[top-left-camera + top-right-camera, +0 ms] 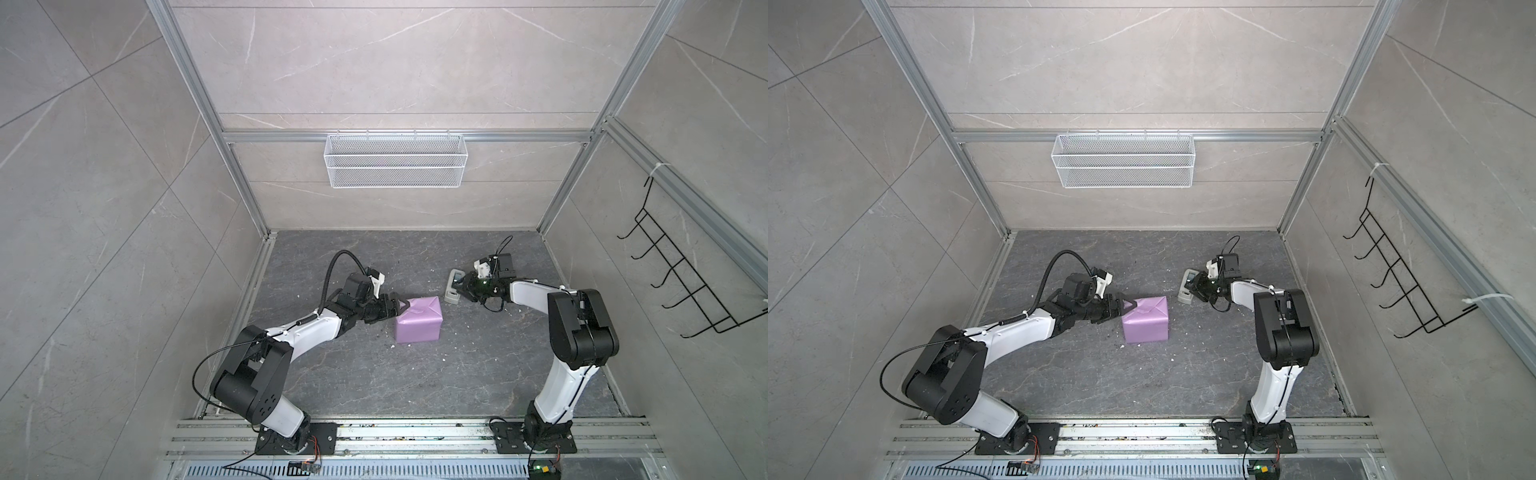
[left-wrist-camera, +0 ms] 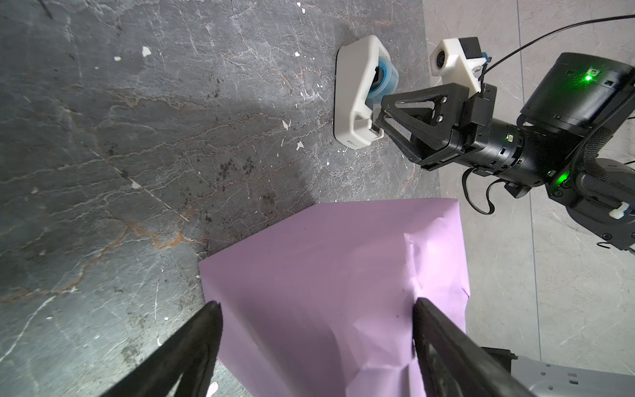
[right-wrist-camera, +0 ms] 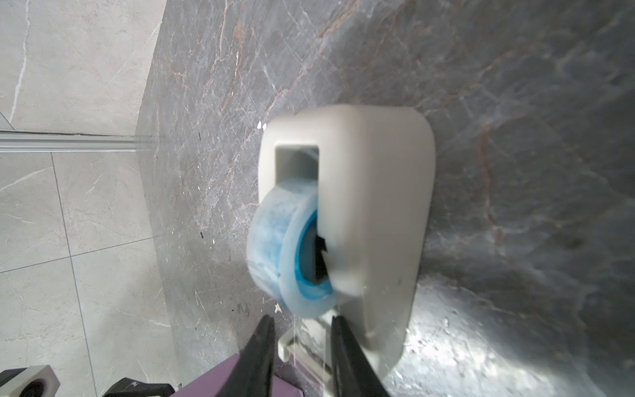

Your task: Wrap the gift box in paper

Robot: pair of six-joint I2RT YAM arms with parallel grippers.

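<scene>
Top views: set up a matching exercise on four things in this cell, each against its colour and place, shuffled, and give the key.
Things
1. paper
2. tape dispenser
3. wire basket
4. hook rack

Descriptions
A. white mesh, hung high at the back
B. black wire, hung at the right side
C. lilac, folded into a box shape, mid-scene
D. off-white, with a blue roll in it

Pairs: 1-C, 2-D, 3-A, 4-B
</scene>
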